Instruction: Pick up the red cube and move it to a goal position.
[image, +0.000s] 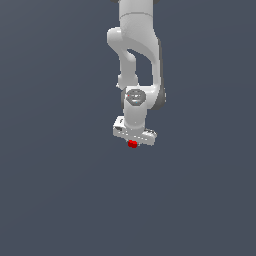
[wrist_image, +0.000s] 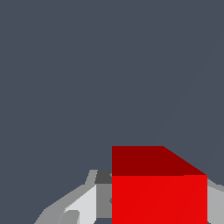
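Near the middle of the exterior view, a little above center, the white arm (image: 135, 55) hung down from the top edge. Its gripper (image: 133, 140) sat at the arm's low end. The red cube (image: 132, 144) peeked out right under the gripper, touching it. In the wrist view the red cube (wrist_image: 159, 192) filled the lower right of the frame, big and close, with grey finger parts (wrist_image: 81, 205) beside it on both sides. So the cube sat between the fingers, not off to one side. The gripper looked clenched on the cube, though the spots where the fingers touch it did not show. The cube was a plain block with no long side. No goal mark showed in either picture, so I could not tell which way the arm must carry it. The fingers were too small to make out in the exterior view. The cube's bottom was cut off in the wrist view.
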